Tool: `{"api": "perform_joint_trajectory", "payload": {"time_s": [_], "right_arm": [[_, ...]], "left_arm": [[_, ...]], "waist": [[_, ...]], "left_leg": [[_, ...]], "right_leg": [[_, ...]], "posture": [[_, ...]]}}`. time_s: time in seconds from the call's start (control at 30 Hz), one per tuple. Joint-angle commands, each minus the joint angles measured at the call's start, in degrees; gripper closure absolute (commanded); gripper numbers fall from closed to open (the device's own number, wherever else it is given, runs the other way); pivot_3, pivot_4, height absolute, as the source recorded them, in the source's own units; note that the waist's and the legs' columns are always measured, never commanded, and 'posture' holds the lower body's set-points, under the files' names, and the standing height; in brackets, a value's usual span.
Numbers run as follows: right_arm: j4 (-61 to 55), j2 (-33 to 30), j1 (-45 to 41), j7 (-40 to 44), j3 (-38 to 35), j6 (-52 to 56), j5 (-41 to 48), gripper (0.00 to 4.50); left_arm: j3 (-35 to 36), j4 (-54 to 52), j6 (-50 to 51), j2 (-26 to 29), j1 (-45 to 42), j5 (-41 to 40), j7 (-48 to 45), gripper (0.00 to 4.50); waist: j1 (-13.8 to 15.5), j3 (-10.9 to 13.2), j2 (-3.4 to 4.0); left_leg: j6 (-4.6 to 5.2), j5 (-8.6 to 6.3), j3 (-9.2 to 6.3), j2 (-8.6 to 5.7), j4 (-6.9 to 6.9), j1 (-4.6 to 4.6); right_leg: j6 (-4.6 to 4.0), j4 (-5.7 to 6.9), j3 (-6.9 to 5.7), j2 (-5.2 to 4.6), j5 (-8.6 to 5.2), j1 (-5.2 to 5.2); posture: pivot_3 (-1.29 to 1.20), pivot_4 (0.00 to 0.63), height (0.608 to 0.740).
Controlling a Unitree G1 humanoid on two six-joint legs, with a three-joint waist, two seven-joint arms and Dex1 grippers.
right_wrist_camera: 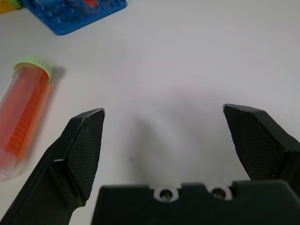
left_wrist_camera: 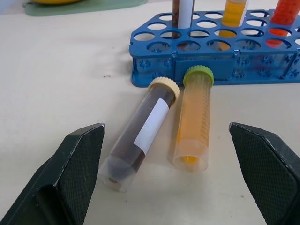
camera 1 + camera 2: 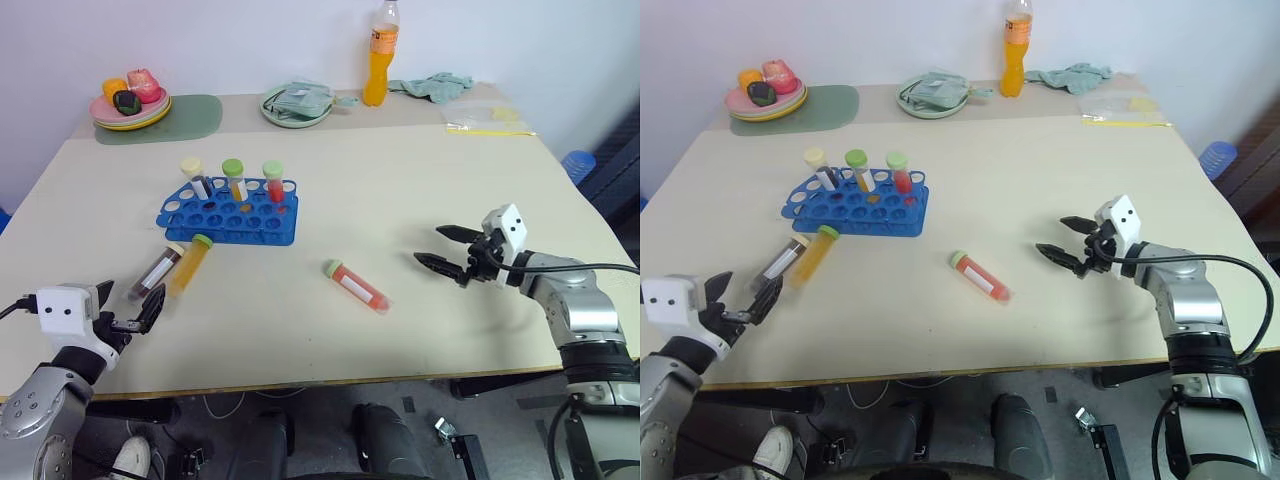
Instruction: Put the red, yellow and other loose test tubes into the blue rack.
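Left eye view of a pale bench (image 3: 400,190) carrying the blue rack (image 3: 228,212), which lies left of centre with its rows of round holes facing up. Three capped tubes stand upright in the rack's far row: a dark tube with a cream cap (image 3: 194,176), an orange-filled tube with a green cap (image 3: 234,178) and a red-filled tube with a green cap (image 3: 273,181). Two loose tubes lie side by side on the bench just in front of the rack's near left corner: a dark tube (image 3: 157,270) with a cream cap and white label, and a yellow tube (image 3: 190,262) with a green cap, both caps pointing toward the rack. A red tube (image 3: 357,286) with a green cap lies alone near the bench centre, well apart from the rack.

The left hand (image 3: 128,309) is released, its two black fingers spread wide and empty, near the bases of the dark and yellow tubes; in the left wrist view both tubes lie between the spread fingers (image 2: 70,173) without touching them. The right hand (image 3: 442,248) is likewise released and empty, fingers spread, to the right of the red tube and apart from it.

At the far edge stand a stack of plates with toy food (image 3: 130,105) on a green mat (image 3: 190,118), a bowl holding a cloth (image 3: 296,104), an orange drink bottle (image 3: 378,55) and a crumpled cloth (image 3: 432,85).
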Motion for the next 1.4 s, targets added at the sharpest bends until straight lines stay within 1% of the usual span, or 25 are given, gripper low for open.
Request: {"api": "perform_joint_trajectory", "payload": {"time_s": [0.03,0.43,0.6,0.77,0.83,0.93,1.0,1.03,1.1,1.17,1.27,1.33,1.4], "right_arm": [[-0.8,0.3,-0.9,0.0,-0.3,-0.7,0.2,0.0],[-1.8,0.3,-0.2,-1.0,0.0,0.7,-0.2,0.0],[-5.3,-0.1,-1.7,-2.2,-0.3,5.6,0.8,0.0],[-13.2,-0.9,-2.2,-3.1,-0.7,12.9,3.2,0.0],[-17.1,-1.1,-3.1,-3.5,0.1,17.8,4.8,0.0],[-24.0,-1.1,-5.0,-4.5,3.2,27.0,6.8,0.0],[-30.8,-2.8,-6.8,-4.1,9.1,34.1,6.6,0.0],[-32.8,-2.7,-8.7,-5.4,11.4,39.9,7.2,0.0],[-32.1,2.0,-15.8,-12.9,14.5,56.6,6.6,0.0],[-31.8,5.6,-20.3,-18.1,16.4,67.1,5.3,0.0],[-31.9,6.8,-24.6,-21.6,19.6,74.8,5.3,0.0],[-29.4,6.7,-27.4,-23.1,21.3,76.4,7.0,0.0],[-25.4,6.7,-30.4,-24.7,23.1,76.6,9.9,0.0]], "left_arm": [[0.9,-1.0,-1.4,0.1,0.5,0.0,-0.2,0.13],[-0.5,-1.1,-1.4,0.3,-0.7,0.1,-0.4,0.13],[-3.4,-1.8,-1.0,0.5,-3.3,-0.1,-1.1,0.13],[-8.2,-3.2,0.4,2.2,-5.7,-1.6,-4.7,0.13],[-11.2,-3.5,0.6,4.0,-5.8,-0.8,-7.2,0.13],[-16.4,-4.4,0.9,6.7,-5.2,-0.1,-11.3,0.13],[-20.8,-4.6,0.6,7.4,-5.5,0.4,-13.1,0.13],[-22.5,-4.5,0.5,7.4,-5.7,0.7,-13.6,0.13],[-25.7,-3.4,0.1,7.0,-6.4,1.9,-13.9,0.13],[-27.2,-1.7,-0.8,6.6,-7.1,2.5,-14.4,0.13],[-28.9,-0.2,-1.6,6.7,-8.1,3.1,-15.7,0.13],[-30.0,0.6,-1.9,6.4,-9.0,3.1,-16.7,0.13],[-31.2,1.6,-2.7,6.2,-9.5,3.9,-17.4,0.13]], "waist": [[0.0,0.0,0.0],[0.0,0.0,0.0],[0.0,0.0,0.0],[0.0,0.0,0.0],[0.0,0.0,0.01],[-0.1,0.0,0.02],[-0.1,0.0,0.08],[-0.1,0.1,0.1],[-0.4,0.1,0.09],[-0.2,0.1,0.12],[0.5,0.1,0.14],[0.4,0.1,0.16],[0.1,0.1,0.16]], "left_leg": [[0.0,0.0,0.0,0.0,0.0,0.0],[0.0,0.0,0.0,0.0,0.01,0.01],[0.0,0.0,0.0,-0.01,0.03,0.01],[0.0,0.0,-0.01,-0.01,0.02,0.0],[0.0,0.0,-0.01,0.0,0.02,0.01],[0.0,0.0,0.0,0.0,0.01,0.01],[0.0,0.0,-0.02,0.01,0.01,0.0],[0.01,0.0,-0.01,0.01,0.0,0.0],[0.01,0.0,-0.12,0.02,0.01,-0.01],[0.01,0.0,-0.16,0.05,0.01,0.0],[0.0,0.0,-0.43,0.05,0.01,-0.15],[-0.01,0.01,-0.64,-0.04,0.08,-0.55],[-0.06,0.06,-0.61,-0.22,0.18,-1.06]], "right_leg": [[0.0,0.0,0.0,0.0,0.0,0.0],[0.0,0.01,0.0,0.0,0.0,0.0],[0.01,0.02,0.0,0.0,0.01,0.01],[0.02,0.03,0.01,0.02,0.01,0.0],[0.01,0.04,0.0,0.03,0.01,-0.01],[0.0,0.04,0.02,0.03,0.01,-0.01],[0.0,0.04,0.01,0.03,0.0,-0.02],[-0.01,0.04,0.01,0.01,0.0,-0.03],[-0.01,0.05,0.02,0.01,0.0,-0.05],[-0.11,0.1,0.07,0.02,0.06,-0.12],[-0.14,0.12,-0.1,0.0,0.06,-0.19],[-0.14,0.13,-0.29,-0.19,0.07,-0.44],[-0.08,0.22,-0.3,-0.36,0.12,-0.94]], "posture": [[0.0,0.15,0.74],[0.0,0.15,0.74],[0.0,0.15,0.74],[0.0,0.15,0.74],[0.0,0.15,0.74],[0.0,0.15,0.74],[0.0,0.15,0.74],[0.0,0.15,0.74],[0.0,0.15,0.74],[0.0,0.15,0.74],[0.0,0.15,0.74],[0.0,0.15,0.74],[0.0,0.15,0.74]]}}
